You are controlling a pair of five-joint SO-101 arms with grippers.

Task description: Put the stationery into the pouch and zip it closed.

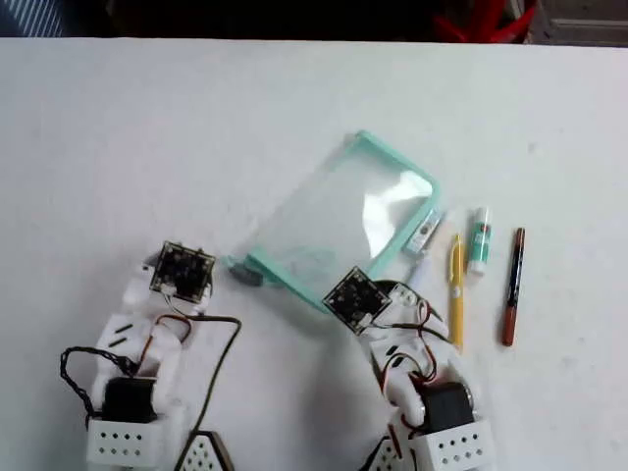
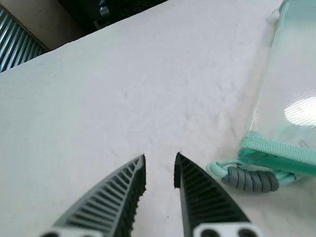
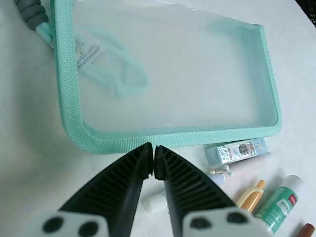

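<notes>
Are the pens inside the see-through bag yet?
Not yet. The yellow pen, brown pen and green-labelled tube lie on the table beside the pouch, outside its teal edge.

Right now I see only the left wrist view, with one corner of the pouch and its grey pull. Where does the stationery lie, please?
Observer: It all lies on the table beside the pouch, on the right arm's side: a small box, a yellow pen, a glue tube and a brown pen.
Operator: Is anything inside the pouch?
Observer: Through its clear wall, the right wrist view shows a teal cord loop but no pens.
Operator: And the other pincer?
Observer: The right pincer is shut and empty, with its tips just off the pouch's teal edge.
</notes>
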